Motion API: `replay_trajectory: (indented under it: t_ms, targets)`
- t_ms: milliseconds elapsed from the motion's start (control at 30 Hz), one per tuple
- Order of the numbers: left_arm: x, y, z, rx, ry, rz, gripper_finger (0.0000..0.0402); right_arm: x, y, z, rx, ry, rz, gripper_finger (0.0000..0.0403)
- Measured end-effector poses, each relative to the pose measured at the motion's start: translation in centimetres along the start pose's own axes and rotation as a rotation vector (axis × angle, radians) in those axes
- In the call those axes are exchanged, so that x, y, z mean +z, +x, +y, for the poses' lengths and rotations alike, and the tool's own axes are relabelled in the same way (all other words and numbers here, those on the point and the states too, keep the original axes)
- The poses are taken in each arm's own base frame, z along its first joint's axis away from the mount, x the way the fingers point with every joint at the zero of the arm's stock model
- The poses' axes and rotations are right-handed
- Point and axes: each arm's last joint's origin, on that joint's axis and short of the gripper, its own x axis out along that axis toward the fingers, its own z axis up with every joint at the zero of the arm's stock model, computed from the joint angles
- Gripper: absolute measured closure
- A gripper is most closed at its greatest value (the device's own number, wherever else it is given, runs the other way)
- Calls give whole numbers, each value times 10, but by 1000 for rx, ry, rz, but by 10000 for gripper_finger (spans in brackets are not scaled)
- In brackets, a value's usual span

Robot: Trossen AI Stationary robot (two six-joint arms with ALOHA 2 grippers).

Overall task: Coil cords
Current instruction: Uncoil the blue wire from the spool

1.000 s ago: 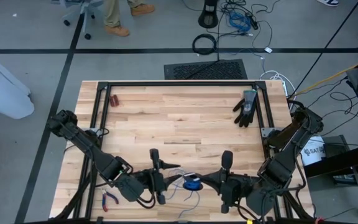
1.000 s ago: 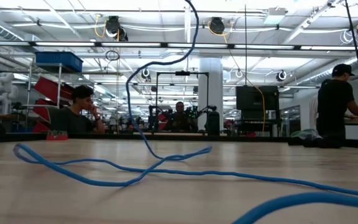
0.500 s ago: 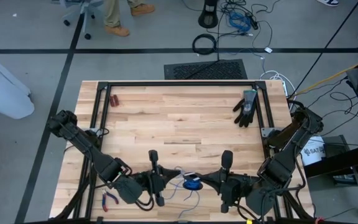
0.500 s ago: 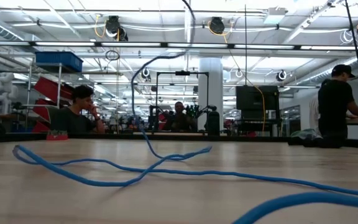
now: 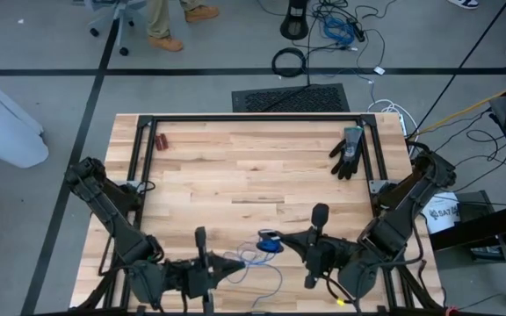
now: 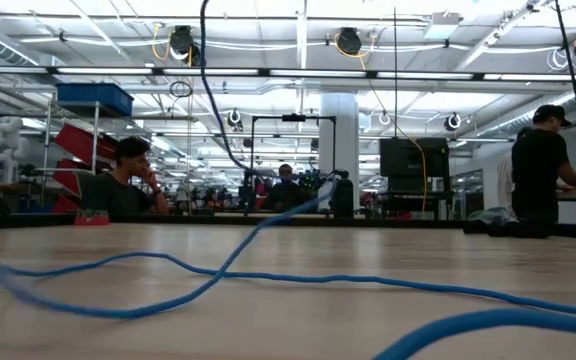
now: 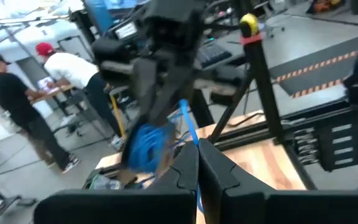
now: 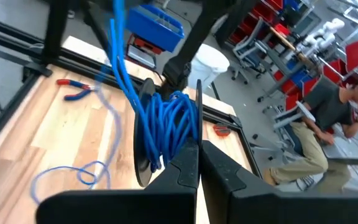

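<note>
Behind the desk (image 5: 253, 167) I see a big open workshop with bright ceiling lights, shelving, and people sitting and standing at benches. I spot no bin or tray on the wooden top; a blue crate (image 8: 157, 23) sits off it, on the floor beyond one edge, and I cannot tell what it holds.

My cords (image 8: 166, 127) are one thin bright blue cable. Most of it is wound into a tight bundle of parallel turns, which hangs from the right gripper (image 5: 271, 240) near the middle of the desk's near edge. That claw is pinched tight on the rim of the black spool that holds the bundle. From there a strand runs to the left gripper (image 5: 233, 263), just beside it toward the near-left corner, whose fingers are closed narrow on the strand. Loose slack lies in open loops on the wood between and below both claws, and in the low view it trails flat across the top, with one strand rising steeply upward.

Red-handled pliers (image 8: 75, 91) lie close to the near-left corner, and a black glove (image 5: 349, 151) rests by the far-right corner.
</note>
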Motion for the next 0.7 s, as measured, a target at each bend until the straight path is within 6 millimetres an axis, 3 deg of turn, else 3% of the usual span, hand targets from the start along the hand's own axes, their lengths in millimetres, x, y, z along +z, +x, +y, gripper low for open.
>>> replay_trajectory:
  t_ms: [167,333,700]
  targets:
    - [-1,10,0,-17,-27,-29,400,-3,12,-1,-23,3,25,403]
    - [-12,35,-4,-109,-42,-71,400,-4,21,-3,-41,9,39,403]
    - [-54,76,-3,-84,66,99,400,3,7,5,-8,-7,-19,403]
